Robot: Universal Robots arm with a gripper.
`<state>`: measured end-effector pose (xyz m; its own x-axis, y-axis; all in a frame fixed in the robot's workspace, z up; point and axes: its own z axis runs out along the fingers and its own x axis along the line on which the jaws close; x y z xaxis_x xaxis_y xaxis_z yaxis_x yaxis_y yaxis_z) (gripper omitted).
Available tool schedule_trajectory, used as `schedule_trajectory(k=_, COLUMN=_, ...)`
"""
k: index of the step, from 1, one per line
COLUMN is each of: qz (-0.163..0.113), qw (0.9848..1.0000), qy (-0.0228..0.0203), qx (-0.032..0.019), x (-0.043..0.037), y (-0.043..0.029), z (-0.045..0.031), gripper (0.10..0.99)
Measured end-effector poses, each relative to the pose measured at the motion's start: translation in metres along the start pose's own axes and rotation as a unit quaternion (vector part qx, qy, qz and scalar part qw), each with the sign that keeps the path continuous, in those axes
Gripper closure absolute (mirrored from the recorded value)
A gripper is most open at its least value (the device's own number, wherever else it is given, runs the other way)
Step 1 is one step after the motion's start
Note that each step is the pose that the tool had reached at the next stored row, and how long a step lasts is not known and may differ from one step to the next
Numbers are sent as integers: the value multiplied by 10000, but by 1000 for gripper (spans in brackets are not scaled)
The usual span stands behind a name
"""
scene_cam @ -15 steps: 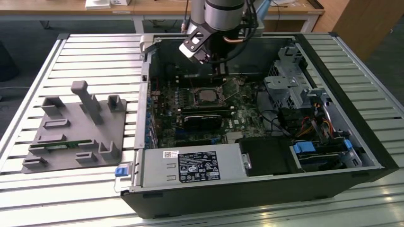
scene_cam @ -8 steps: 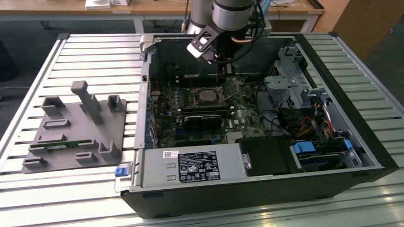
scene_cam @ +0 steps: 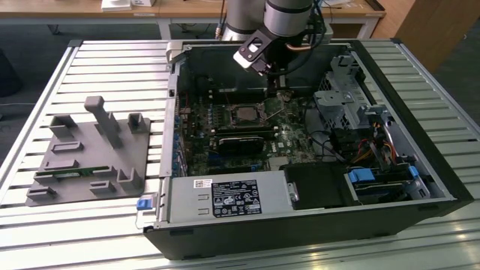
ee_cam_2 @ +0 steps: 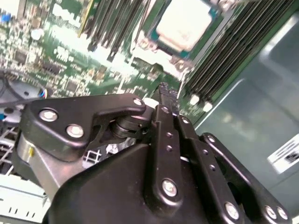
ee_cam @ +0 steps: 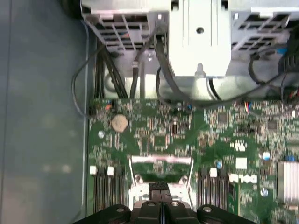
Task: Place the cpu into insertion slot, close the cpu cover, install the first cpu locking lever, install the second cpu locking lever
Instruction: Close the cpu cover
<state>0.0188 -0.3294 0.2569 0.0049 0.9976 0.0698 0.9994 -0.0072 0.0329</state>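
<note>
silver cpu point(ee_cam_2: 184, 23) sits in the insertion slot point(ee_cam_2: 152, 32), just beyond the gripper point(ee_cam_2: 164, 89), whose fingers are pressed together. exterior view adds the open computer case point(scene_cam: 338, 225).

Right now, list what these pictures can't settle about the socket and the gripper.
Exterior view: the insertion slot is too small to tell whether its levers are latched.
Second wrist view: the cpu is cut off by the picture's edge.
First wrist view: the gripper covers part of the slot; whether its shut tips pinch anything is hidden.
</note>
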Motion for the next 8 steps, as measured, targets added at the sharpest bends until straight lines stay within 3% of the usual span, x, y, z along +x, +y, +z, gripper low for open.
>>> schedule_trajectory(k=8, qz=1, qw=10000, qy=0, qx=0, x=1, y=155, z=7, gripper=976)
